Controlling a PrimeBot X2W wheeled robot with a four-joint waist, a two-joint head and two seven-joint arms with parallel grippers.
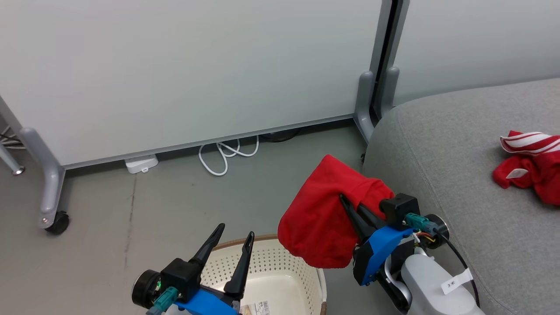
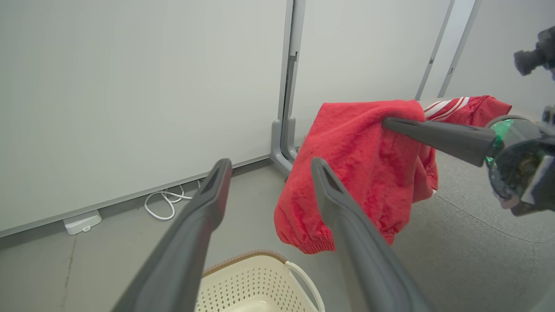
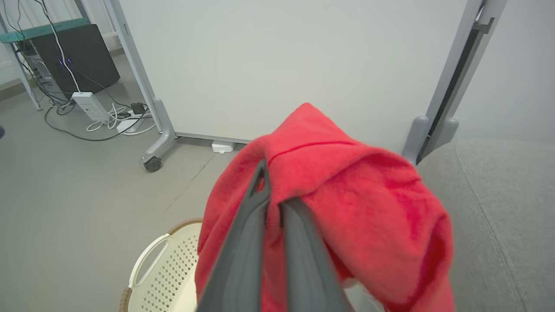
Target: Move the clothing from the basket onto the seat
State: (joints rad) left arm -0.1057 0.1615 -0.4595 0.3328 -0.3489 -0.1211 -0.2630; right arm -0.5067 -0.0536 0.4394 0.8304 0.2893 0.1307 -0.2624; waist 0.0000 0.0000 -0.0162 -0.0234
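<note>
Red clothing, clamped in right fingers

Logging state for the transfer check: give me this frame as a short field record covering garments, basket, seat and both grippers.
stage: one garment on the seat, one held in the air
plain red garment: hangs from the right gripper, lifted clear of the basket, next to the seat's edge
striped red garment: crumpled on the seat
basket: on the floor; no clothing in the visible part
right gripper: shut on the plain red garment
left gripper: open, holding nothing, over the basket
</note>
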